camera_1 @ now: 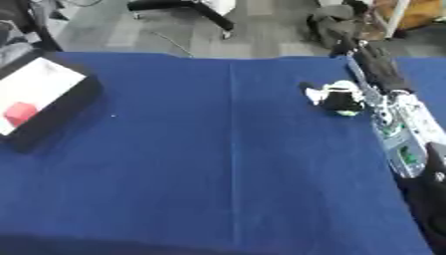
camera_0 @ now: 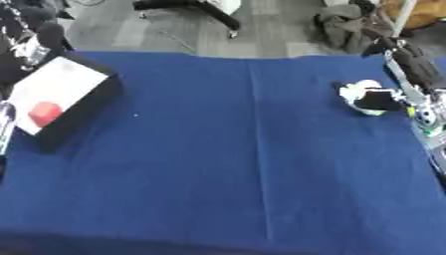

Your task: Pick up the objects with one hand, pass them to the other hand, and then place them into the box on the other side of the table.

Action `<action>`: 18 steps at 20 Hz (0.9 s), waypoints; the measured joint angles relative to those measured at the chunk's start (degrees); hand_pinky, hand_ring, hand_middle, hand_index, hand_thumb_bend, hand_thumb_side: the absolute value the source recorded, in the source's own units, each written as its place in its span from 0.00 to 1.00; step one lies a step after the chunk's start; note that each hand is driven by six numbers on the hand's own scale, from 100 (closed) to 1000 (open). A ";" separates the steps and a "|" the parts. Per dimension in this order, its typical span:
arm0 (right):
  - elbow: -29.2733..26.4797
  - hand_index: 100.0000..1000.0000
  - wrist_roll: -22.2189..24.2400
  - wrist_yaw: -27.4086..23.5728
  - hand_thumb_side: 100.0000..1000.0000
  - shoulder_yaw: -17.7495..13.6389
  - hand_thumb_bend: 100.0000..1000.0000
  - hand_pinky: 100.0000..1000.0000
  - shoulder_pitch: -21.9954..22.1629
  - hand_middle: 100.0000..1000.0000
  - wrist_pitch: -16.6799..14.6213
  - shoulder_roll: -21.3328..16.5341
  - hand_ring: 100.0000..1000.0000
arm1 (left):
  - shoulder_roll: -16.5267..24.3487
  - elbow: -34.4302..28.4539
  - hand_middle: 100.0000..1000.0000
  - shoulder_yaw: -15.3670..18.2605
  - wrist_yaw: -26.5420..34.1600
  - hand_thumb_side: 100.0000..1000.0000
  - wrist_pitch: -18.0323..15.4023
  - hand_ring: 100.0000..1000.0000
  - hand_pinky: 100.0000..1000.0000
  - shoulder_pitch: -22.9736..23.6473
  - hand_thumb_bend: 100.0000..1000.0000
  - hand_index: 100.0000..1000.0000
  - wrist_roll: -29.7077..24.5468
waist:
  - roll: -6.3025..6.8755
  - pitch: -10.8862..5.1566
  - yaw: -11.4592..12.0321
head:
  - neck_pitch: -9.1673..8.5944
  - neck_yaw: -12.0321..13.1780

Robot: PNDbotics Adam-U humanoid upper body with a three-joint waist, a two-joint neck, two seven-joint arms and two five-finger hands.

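Right hand over a white object near the table's right edge

Left eye view: right hand [camera_0: 376,98], black, fingers curled round a rounded white object [camera_0: 355,92]. Right eye view: blue cloth tabletop [camera_1: 226,164]; black-walled, white-lined box [camera_1: 39,99] at left edge holds a red cube [camera_1: 19,112].

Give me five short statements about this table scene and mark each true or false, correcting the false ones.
1. A black box with a white inside sits at the table's left. True.
2. A small red block lies inside the box. True.
3. The blue tablecloth is covered with many objects. False: its middle is bare.
4. The right hand shows at the table's right side. True.
5. The left hand is reaching into the box. False: no left hand shows.
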 measured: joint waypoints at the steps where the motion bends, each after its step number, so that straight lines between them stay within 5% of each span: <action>1: 2.14 0.98 0.07 0.01 0.40 -0.70 0.37 0.74 -0.53 0.64 0.03 -0.12 0.75 | -0.80 -0.39 0.69 -0.16 0.07 0.50 -0.03 0.60 0.64 0.14 0.76 0.81 -0.51 | 0.00 0.00 0.02 | 0.00 -0.63; 10: 17.75 0.96 2.74 2.85 0.39 -5.58 0.36 0.75 -2.52 0.66 2.45 -0.29 0.76 | -5.08 -1.20 0.68 -1.48 0.24 0.51 0.08 0.60 0.63 1.11 0.75 0.80 -3.77 | -0.04 0.00 0.28 | 0.00 -3.18; 18: 24.51 0.94 -0.12 7.24 0.34 -8.59 0.34 0.74 -3.50 0.66 9.65 -1.46 0.75 | -6.27 -1.17 0.68 -1.73 0.23 0.51 -0.04 0.59 0.63 1.48 0.75 0.80 -4.71 | 0.05 0.23 0.91 | 0.00 -3.72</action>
